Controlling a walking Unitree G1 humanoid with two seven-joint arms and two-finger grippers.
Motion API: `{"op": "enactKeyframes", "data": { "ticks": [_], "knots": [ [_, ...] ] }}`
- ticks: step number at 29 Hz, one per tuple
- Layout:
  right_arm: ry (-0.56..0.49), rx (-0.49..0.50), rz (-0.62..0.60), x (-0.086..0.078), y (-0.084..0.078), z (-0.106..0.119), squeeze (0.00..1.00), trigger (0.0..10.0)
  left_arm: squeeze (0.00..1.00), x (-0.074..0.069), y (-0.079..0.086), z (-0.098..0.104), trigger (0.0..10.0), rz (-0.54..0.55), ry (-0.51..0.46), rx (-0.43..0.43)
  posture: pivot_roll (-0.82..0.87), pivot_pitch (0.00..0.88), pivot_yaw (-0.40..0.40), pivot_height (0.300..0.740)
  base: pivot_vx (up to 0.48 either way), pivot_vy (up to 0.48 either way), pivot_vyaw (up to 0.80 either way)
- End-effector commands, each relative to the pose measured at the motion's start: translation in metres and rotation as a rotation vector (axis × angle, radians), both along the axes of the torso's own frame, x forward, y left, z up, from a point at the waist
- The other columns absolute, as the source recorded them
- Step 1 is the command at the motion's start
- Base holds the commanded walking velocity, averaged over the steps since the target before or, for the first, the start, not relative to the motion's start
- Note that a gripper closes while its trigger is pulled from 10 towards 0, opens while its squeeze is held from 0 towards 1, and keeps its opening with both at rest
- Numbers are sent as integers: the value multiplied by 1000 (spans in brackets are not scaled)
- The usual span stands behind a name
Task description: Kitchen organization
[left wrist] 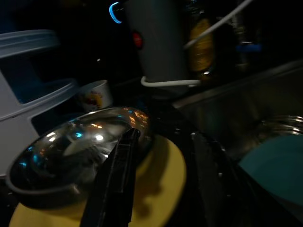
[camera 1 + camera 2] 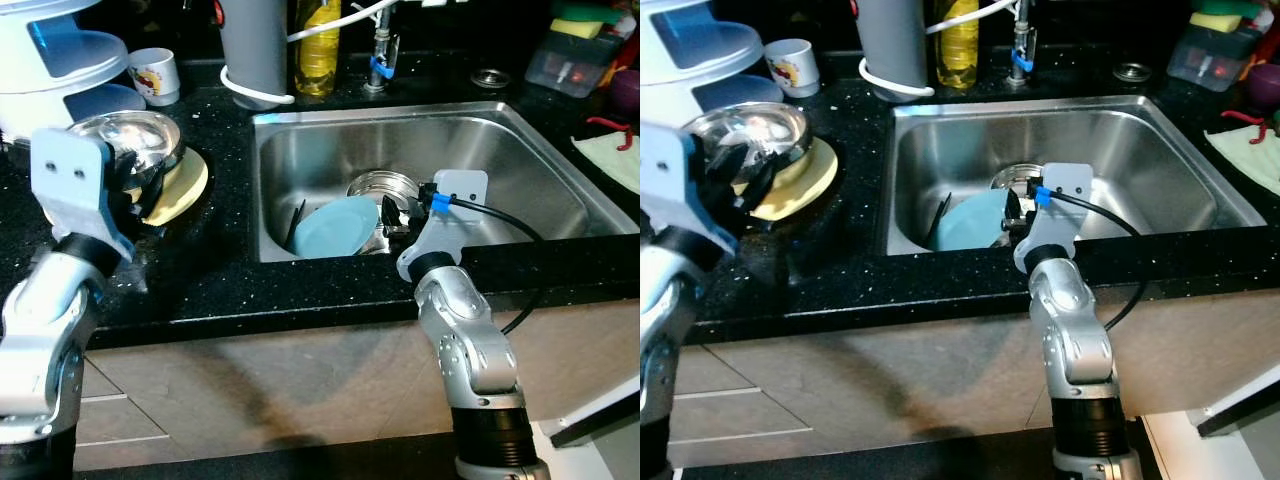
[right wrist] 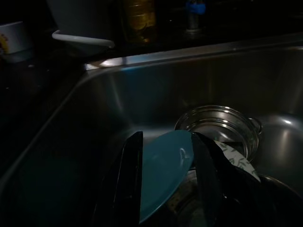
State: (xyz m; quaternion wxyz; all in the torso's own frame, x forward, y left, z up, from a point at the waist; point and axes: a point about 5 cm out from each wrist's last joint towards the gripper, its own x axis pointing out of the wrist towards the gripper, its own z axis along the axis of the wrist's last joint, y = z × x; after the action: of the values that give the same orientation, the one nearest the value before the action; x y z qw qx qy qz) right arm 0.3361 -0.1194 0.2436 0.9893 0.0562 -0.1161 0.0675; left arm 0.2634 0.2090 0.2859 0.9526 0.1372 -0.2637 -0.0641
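Where the stainless sink (image 2: 520, 160) is set into the black speckled surface (image 2: 230, 280), its basin holds a light-blue plate (image 2: 335, 226) leaning on edge against a steel pot (image 3: 218, 124), with a patterned dish (image 3: 234, 158) beside them. The right claw (image 3: 165, 182) reaches over the sink's near rim, its two black fingers (image 3: 130, 179) set narrowly on either side of the blue plate's edge, gripping it. On the surface left of the sink, a steel bowl (image 2: 130, 140) sits on a yellow plate (image 2: 185, 190); the left claw (image 2: 135, 195) is at the bowl's rim, one finger (image 1: 116, 179) lying across it, and whether it grips cannot be told. Behind stand a white mug (image 2: 155, 75), a grey cylinder (image 2: 255, 50) and a yellow bottle (image 2: 318, 50); a white rack (image 2: 60, 60) is at far left. The right wrist view reveals the pot's handle and the dish, largely hidden from the head views by the arm.
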Motion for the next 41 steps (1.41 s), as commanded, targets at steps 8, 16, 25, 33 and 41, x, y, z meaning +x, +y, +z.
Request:
{"op": "enactKeyframes", "data": {
  "ticks": [8,16,25,33,41],
  "knots": [
    [17,5,20,0,4,-5,0,10000,1000,-20,-10,-25,10000,65,2,26,-38,194,21,740,0,0,0],
    [13,9,21,-1,3,-5,0,10000,0,-29,8,-31,10000,348,-21,-96,-38,194,21,740,0,0,0],
    [-21,4,103,-4,15,0,0,10000,0,-29,14,-24,10000,380,-62,-122,-31,198,18,740,0,0,0],
    [-32,-31,186,-8,29,0,0,10000,0,-18,27,-19,10000,445,-75,-123,-31,201,19,740,0,0,0],
    [-33,-40,186,-7,28,1,0,10000,0,-1,35,-19,10000,450,-24,-169,-33,203,20,740,0,0,0]
  ]
}}
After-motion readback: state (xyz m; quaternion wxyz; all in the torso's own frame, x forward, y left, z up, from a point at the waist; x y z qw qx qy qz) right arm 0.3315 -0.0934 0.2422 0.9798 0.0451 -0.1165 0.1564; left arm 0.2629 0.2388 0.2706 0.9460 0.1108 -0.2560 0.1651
